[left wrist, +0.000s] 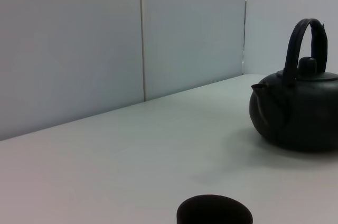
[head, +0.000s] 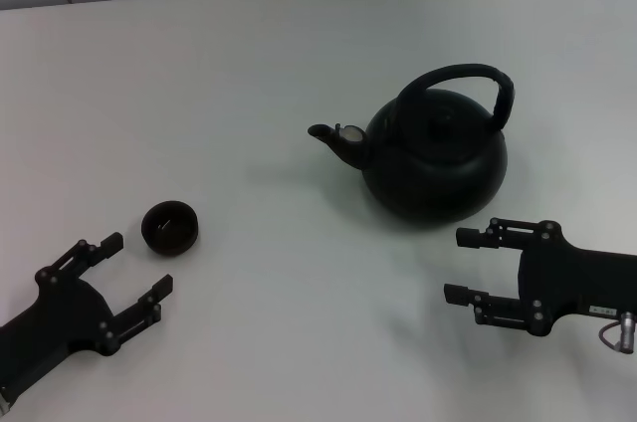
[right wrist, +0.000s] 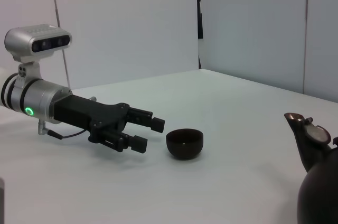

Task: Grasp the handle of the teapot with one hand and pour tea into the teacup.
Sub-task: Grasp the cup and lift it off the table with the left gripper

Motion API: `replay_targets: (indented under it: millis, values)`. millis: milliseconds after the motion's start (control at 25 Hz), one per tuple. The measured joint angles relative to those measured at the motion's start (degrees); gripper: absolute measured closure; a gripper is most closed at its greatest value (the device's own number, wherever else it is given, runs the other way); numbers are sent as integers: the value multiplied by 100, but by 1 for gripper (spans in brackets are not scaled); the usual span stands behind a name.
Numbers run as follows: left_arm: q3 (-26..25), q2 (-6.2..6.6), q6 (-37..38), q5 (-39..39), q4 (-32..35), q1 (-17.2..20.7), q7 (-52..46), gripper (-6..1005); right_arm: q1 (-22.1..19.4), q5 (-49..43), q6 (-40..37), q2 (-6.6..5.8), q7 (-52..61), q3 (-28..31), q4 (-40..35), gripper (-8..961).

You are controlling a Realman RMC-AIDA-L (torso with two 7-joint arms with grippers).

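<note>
On the white tabletop (head: 249,54) we see the squat matte-black teapot (head: 435,163) upright; left of its spout sits the tiny round black teacup (head: 169,226). Our left gripper (head: 132,276) near the teacup and right gripper (head: 461,265) near the teapot spread fingers wide, holding nothing.

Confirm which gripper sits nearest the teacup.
The left gripper: open, just short of the teacup at the table's near left. The right gripper, also open, sits across the table beside the teapot.
</note>
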Motion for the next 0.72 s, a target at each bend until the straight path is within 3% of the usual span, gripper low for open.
replay_targets:
  millis: [200,720]
  values:
    - [-17,-7,-11,-31,1,-43,5,200,-6,-2,-2,0,1,0,0,298]
    - [-35,-27,-672,-42,-343,-633,16,201,-34,3,-51,0,2,0,-27,298]
